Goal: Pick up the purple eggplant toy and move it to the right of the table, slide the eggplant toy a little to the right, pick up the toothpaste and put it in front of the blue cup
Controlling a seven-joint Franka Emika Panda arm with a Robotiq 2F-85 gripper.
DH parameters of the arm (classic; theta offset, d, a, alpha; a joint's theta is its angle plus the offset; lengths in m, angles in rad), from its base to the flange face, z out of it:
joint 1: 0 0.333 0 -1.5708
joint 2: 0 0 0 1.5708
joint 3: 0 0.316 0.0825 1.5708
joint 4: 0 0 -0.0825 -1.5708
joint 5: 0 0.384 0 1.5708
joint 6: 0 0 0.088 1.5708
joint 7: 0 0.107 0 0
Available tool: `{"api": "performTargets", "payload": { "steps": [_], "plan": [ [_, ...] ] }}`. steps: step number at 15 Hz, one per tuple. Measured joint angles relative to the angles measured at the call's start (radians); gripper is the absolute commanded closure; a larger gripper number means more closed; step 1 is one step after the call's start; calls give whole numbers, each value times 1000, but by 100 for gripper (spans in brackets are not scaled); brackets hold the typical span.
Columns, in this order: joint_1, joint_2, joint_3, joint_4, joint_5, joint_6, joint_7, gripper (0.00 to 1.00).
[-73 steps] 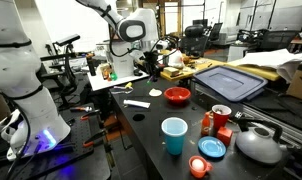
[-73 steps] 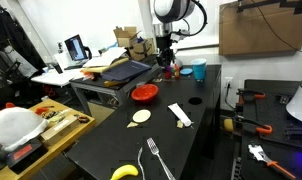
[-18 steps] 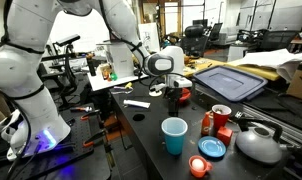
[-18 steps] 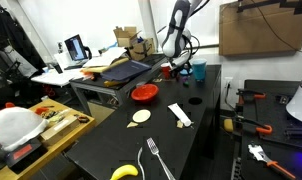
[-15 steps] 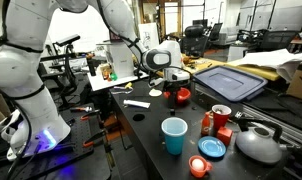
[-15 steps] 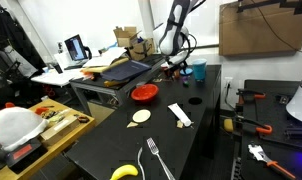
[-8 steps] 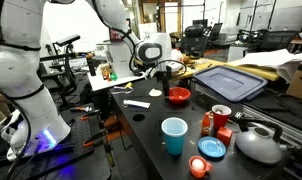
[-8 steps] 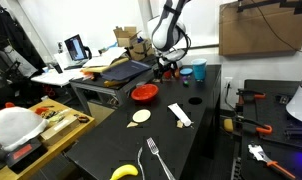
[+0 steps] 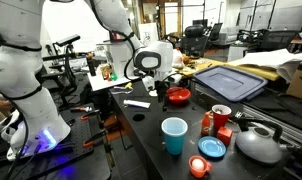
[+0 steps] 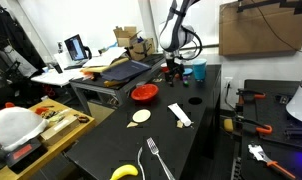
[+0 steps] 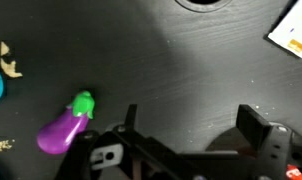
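The purple eggplant toy (image 11: pixel 65 128) with a green cap lies on the black table (image 11: pixel 191 60), left of my gripper (image 11: pixel 191 125) in the wrist view. The gripper is open with only bare tabletop between its fingers. The white toothpaste (image 11: pixel 291 30) lies at the upper right corner of that view. In both exterior views the gripper (image 9: pixel 158 80) (image 10: pixel 173 68) hangs over the table's far part. The toothpaste (image 9: pixel 137 103) (image 10: pixel 179 115) lies flat on the table. The blue cup (image 9: pixel 174 135) (image 10: pixel 199 70) stands upright. I can make out the eggplant in the second exterior view.
A red bowl (image 9: pixel 178 96) (image 10: pixel 144 93) sits close to the gripper. A red cup (image 9: pixel 220 115), a flat blue dish (image 9: pixel 212 148) and a silver kettle (image 9: pixel 259 143) crowd one end. A banana (image 10: pixel 124 172), a fork (image 10: pixel 151 155) and a pale round slice (image 10: pixel 141 117) lie at the other end.
The arm has come down closer to the table and turned at the wrist. The jaws opened and are now empty.
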State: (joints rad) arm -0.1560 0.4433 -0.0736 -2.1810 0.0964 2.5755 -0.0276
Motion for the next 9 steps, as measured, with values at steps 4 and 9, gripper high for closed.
{"api": "performTargets", "payload": {
  "steps": [4, 9],
  "plan": [
    [-47, 1, -16, -5, -10, -2, -77, 0],
    [-38, 31, -1, -5, -19, -2, -103, 0]
  ]
}}
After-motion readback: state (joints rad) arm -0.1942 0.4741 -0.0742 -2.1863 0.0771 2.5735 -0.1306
